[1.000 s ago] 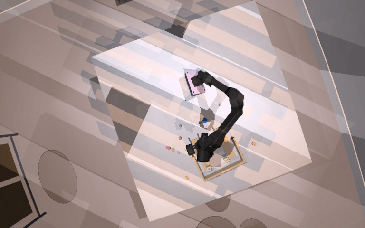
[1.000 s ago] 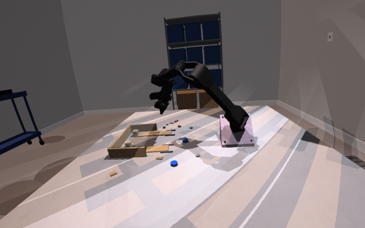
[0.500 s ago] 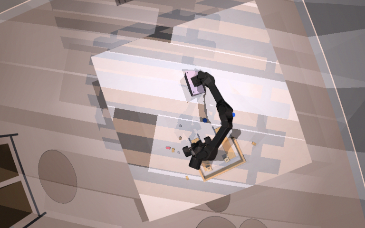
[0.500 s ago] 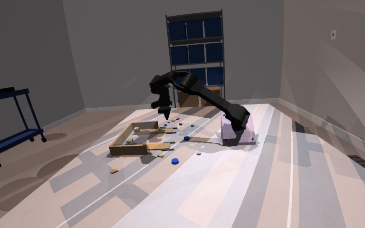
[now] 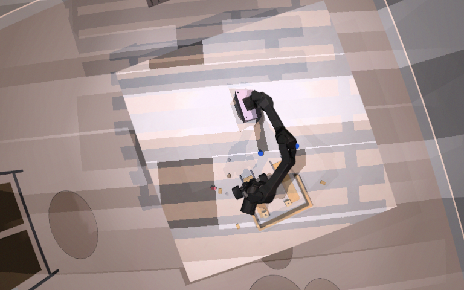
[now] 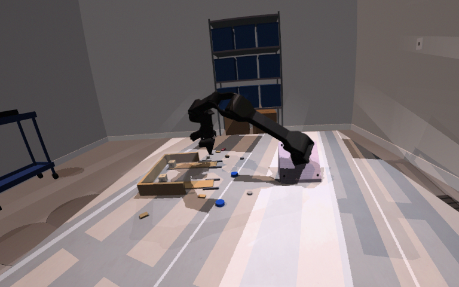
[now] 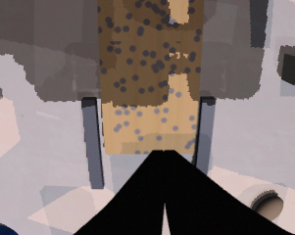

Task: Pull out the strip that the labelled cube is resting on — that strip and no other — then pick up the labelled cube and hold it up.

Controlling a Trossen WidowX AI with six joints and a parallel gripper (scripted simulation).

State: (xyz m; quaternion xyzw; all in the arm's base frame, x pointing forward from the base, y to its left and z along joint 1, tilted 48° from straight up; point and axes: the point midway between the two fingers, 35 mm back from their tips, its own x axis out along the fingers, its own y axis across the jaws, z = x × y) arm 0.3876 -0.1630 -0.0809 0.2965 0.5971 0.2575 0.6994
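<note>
Wrist view: end effector (image 7: 165,211) fully closed, empty, just above speckled strip (image 7: 147,72).

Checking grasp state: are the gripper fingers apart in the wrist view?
No. The gripper fingers meet, leaving only a thin seam, just short of the speckled strip.

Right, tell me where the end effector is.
In the wrist view the end effector, shut with nothing held, sits at the near end of the speckled strip, between two grey rails.
</note>
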